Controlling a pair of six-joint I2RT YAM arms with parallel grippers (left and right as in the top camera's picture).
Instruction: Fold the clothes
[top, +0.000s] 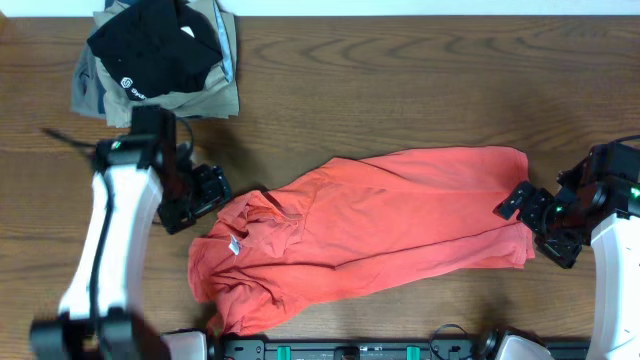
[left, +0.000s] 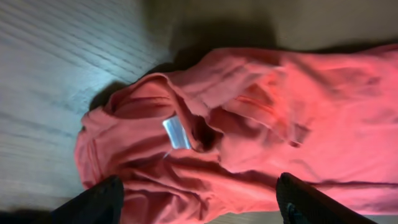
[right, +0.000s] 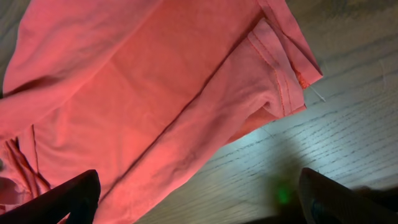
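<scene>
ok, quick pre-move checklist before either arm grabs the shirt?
1. Left gripper open and empty: ok.
2. Right gripper open and empty: ok.
3. T-shirt lying flat: not ok, it is bunched and creased around the neck tag.
4. Hem corner exposed on the right gripper's side: ok.
5. Shirt apart from the folded black garment: ok.
6. Which face is up: cannot tell, no print shows.

Red-orange T-shirt (top: 390, 215), crumpled, unfolded.
Sprawled lengthwise across table centre, collar end left, white neck tag (top: 234, 246) showing, hem right.
</scene>
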